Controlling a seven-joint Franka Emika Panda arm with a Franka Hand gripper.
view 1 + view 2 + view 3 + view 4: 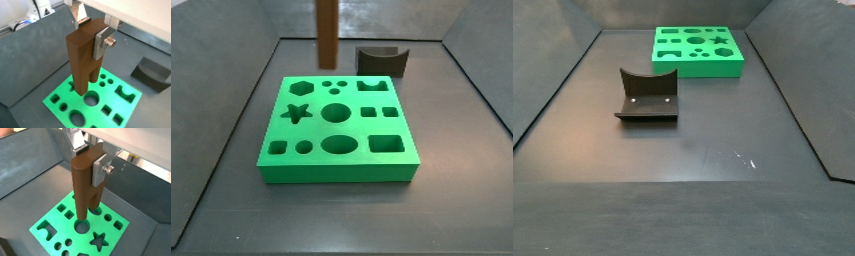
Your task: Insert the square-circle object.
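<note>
My gripper point(91, 32) is shut on the top of the square-circle object point(81, 60), a tall brown two-pronged piece that hangs upright. Its silver fingers point(100, 46) clamp both sides, and both wrist views show this point(90, 160). The prongs end well above the green block point(67, 102), over holes near its middle point(81, 226); they do not touch. In a side view the brown piece point(327, 35) stands over the far part of the green block point(338, 130), with the gripper cut off above. In a side view the green block point(700, 50) shows with a dark grey block; the gripper and piece are out of frame.
A dark grey block with a curved cut-out point(381, 60) stands on the floor beyond the green block; it also shows in a side view point(647, 95) and a wrist view point(155, 72). Grey walls point(251, 70) enclose the dark floor.
</note>
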